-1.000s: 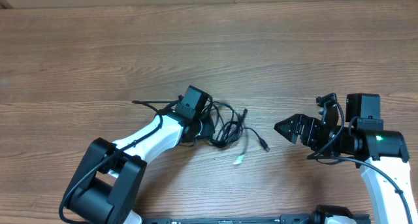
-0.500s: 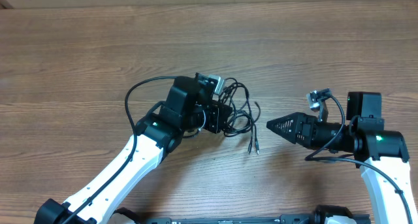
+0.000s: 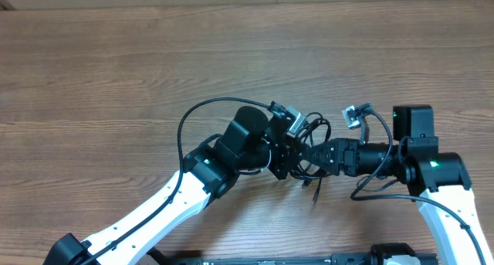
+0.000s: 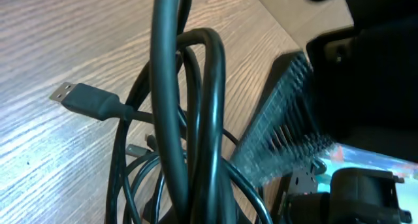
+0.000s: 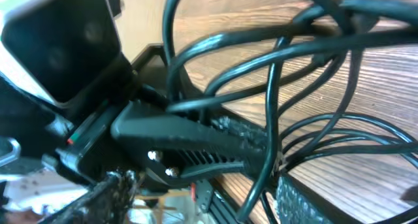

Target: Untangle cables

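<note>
Left wrist view: the cables (image 4: 196, 119) fill the foreground as a group of thin black cords running top to bottom, directly in front of the camera. One cord branches off to the left and ends in a flat metal-tipped plug (image 4: 77, 95), which shows against the wooden desk (image 4: 52, 28) behind it. The left gripper (image 3: 287, 155) is clamped together on the cables and carries the bundle.

Right wrist view: the ribbed fingers (image 5: 196, 142) of the left gripper lie across the middle of the frame, with the right gripper's pads lower left and lower right. The two are apart. One cord drops through the gap between them, and further loops pass over and around the left gripper's fingers. Whether either pad presses on a cord cannot be told.

Overhead view, from the near edge outward:
- The left arm rises from the lower left corner towards the centre.
- The right arm enters from the lower right, and its gripper points left.
- The two grippers meet tip to tip at the desk centre, with the knotted bundle between and around both.
- One loose cord end (image 3: 316, 191) hangs out of the bundle on the near side.
- Small loops stand out on the far side, above the grippers.
- Beyond the bundle lies wood-grain desk surface.
</note>
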Tool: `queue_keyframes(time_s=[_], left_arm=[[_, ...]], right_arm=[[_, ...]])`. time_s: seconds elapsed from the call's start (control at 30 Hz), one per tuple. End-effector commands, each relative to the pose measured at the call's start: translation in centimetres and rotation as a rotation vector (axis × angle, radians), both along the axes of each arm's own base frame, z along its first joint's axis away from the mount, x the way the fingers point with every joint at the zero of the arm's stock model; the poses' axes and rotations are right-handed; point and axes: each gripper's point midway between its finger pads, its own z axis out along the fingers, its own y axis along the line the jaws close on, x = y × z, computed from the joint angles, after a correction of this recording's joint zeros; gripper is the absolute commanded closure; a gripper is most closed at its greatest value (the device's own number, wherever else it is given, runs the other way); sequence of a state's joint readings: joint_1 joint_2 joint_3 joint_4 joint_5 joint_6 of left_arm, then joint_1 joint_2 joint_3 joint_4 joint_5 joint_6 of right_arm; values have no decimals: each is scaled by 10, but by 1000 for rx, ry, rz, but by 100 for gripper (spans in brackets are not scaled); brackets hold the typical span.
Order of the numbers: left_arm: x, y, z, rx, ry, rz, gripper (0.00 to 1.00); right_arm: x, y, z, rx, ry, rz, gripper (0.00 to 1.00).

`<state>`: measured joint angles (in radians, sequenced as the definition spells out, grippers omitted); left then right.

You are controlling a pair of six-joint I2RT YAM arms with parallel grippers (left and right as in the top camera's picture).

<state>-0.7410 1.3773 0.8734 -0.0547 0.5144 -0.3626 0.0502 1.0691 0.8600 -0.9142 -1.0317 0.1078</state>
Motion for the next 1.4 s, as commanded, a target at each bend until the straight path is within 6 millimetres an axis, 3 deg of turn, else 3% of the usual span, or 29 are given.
queue_keyframes(time_s=[0.0,0.03,0.1,0.17,0.37,0.5,0.63,0.77,0.9,1.1,1.3,1.37], left_arm=[[1,-1,11,-14,-47,-1,96],[1,-1,11,-14,-47,-1,96],[1,-1,11,-15,-46,1,96],[1,-1,12,-25,-21,14,96],[0,-7,22,-74,-16,-2,96],[0,-8,27,-95,-7,5,96],[-5,-12,34,-127,-12,-34,96],[-10,-13,41,-154,0,-60,96],[-19,-13,50,-178,1,-97,96],[-28,-5,83,-234,-80,-107,96],[-38,7,115,-277,-198,-120,96],[-38,12,123,-291,-219,-109,96]], right_arm=[[0,1,0,-31,-27,1,47],[0,1,0,-31,-27,0,49],[0,1,0,-32,-27,1,68],[0,0,-1,-38,-26,-1,72],[1,-5,-15,-116,-4,-29,72],[5,-22,-36,-246,66,-127,72],[7,-27,-40,-279,73,-149,72],[22,-63,-62,-439,203,-416,72],[27,-83,-70,-512,247,-546,71],[21,-107,-81,-634,281,-636,67],[14,-117,-86,-693,307,-659,66],[13,-117,-86,-696,308,-664,61]])
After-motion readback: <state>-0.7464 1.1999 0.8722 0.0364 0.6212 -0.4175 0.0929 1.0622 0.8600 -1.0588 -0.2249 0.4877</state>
